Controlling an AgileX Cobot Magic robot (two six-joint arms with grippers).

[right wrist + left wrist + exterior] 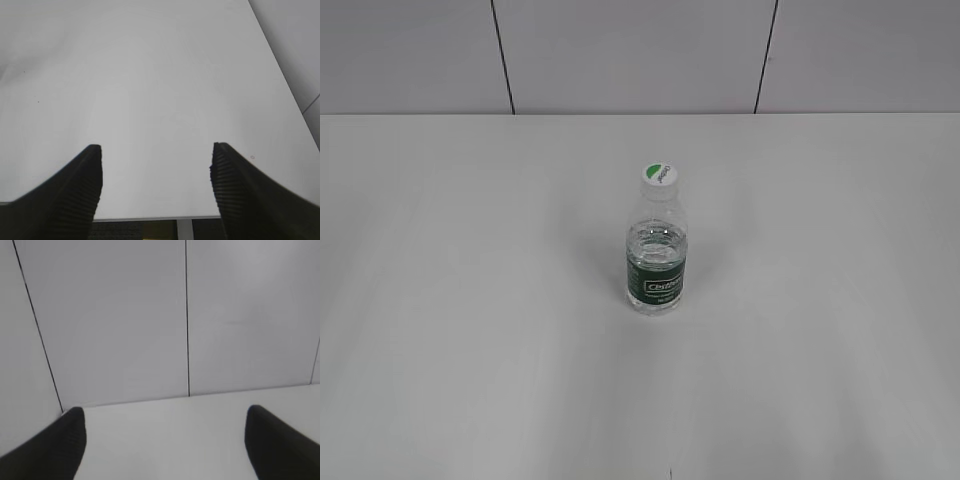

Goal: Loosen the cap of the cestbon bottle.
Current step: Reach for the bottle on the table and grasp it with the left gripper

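Cestbon bottle: the cestbon bottle (656,262) stands upright on the white table (460,300), about midway between the left and right edges, well clear of the far edge by the wall, with nothing touching it
Cap: the cap (659,175) sits on the neck, white with a green patch on top
Label: a dark green band with white lettering wraps the lower body, facing the exterior camera
Left gripper: the left gripper (165,440) has its jaws wide apart with nothing between them, pointing over the table's far edge at the panelled wall (125,315)
Right gripper: the right gripper (156,185) has its jaws spread and empty, above the table near one edge; the bottle is not in either wrist view
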